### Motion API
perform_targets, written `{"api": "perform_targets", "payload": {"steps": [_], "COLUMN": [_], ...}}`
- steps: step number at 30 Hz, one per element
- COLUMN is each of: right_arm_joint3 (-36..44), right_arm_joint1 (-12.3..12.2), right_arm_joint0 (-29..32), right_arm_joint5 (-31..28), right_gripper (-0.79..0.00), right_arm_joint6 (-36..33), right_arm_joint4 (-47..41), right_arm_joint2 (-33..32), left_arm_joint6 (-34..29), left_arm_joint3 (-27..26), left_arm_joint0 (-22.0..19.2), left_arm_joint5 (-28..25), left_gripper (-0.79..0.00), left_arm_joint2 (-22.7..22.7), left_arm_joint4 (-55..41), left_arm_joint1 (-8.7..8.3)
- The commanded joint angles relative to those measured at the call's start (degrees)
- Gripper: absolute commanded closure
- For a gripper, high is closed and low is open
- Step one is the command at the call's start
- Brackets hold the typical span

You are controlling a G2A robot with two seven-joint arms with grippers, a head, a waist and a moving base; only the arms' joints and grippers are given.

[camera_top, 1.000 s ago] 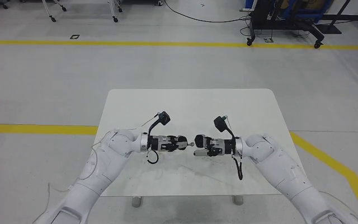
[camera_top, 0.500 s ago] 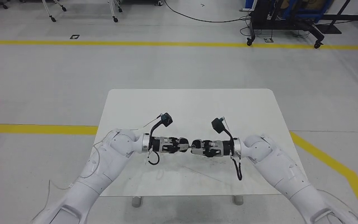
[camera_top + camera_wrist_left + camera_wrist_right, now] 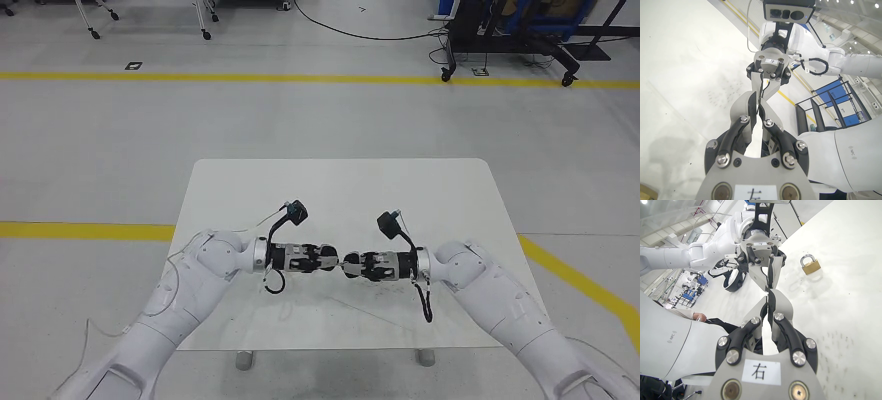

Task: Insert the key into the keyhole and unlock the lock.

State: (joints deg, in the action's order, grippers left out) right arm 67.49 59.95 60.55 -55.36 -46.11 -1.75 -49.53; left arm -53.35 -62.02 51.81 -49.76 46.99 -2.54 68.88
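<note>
1. Drawn together since a second ago: left tool (image 3: pixel 759 99) and right tool (image 3: pixel 769 294), parted by a small gap then, tip to tip now. Most of that closing seen by half a second ago, only a slight further nudge after.
2. Left tool: fingers pressed together, black pads all but touching along their length. Cannot tell whether anything thin is pinched between them.
3. Right tool: fingers likewise drawn together, only a hairline slit between the pads. Cannot tell whether anything is caught in it.
4. Fingertips of both tools meeting end on, in one line, wrists pointing away from each other.
5. Brass padlock (image 3: pixel 810 266): lying flat on the white counter (image 3: pixel 420 190), touched by neither tool. Steel shackle (image 3: pixel 807 257) with both legs meeting the body, as far as can be seen.
6. Relative to the padlock: both tools held up off the counter, the left one above the padlock. Left tool the nearer one, its fingertips pointing away past the padlock. Right tool farther off, well apart from the padlock, with the meeting point of the tips between.
</note>
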Motion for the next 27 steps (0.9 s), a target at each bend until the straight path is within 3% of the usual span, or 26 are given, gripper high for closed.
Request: {"api": "perform_targets", "payload": {"steps": [1, 5, 8, 11, 14, 17, 21, 27], "right_arm_joint3": [-0.24, -1.18, -2.33, -1.78, -0.85, 0.86, 2.01, 2.01], "right_arm_joint1": [-0.08, -0.53, -1.2, -2.02, -3.01, -3.86, -4.29, -4.29], "right_arm_joint0": [0.12, 0.71, 1.53, 3.03, 4.91, 6.79, 7.7, 7.7], "right_arm_joint5": [-0.26, -1.28, -2.54, -2.64, -2.64, -2.64, -2.64, -2.64], "right_gripper": [0.0, 0.0, 0.0, 0.0, 0.0, 0.0, 0.0, 0.0], "right_arm_joint6": [0.43, 2.35, 4.77, 7.07, 9.14, 10.06, 10.19, 10.19], "right_arm_joint4": [0.24, 0.35, 0.03, -0.04, 0.87, 1.35, 1.55, 1.55], "right_arm_joint2": [-0.19, -1.77, -4.32, -7.21, -10.66, -13.36, -14.68, -14.68], "left_arm_joint6": [1.07, 3.94, 6.87, 11.07, 17.73, 18.06, 18.35, 19.78], "left_arm_joint3": [0.07, -0.2, -3.4, -11.09, -21.65, -28.23, -30.17, -24.28], "left_arm_joint0": [0.04, 0.26, 1.16, 3.56, 9.26, 14.43, 17.83, 17.21], "left_arm_joint5": [-0.34, -1.93, -2.63, 2.76, 9.51, 17.52, 23.37, 24.72], "left_gripper": [-0.785, -0.785, -0.785, -0.785, -0.785, -0.785, -0.785, -0.785], "left_arm_joint2": [0.32, 1.61, 3.38, 6.33, 11.75, 15.84, 17.69, 16.48], "left_arm_joint4": [-0.36, 1.11, 5.48, 20.08, 33.5, 48.65, 56.15, 56.78], "left_arm_joint1": [-0.05, -0.37, -0.93, -2.08, -3.7, -5.21, -5.89, -5.56]}}
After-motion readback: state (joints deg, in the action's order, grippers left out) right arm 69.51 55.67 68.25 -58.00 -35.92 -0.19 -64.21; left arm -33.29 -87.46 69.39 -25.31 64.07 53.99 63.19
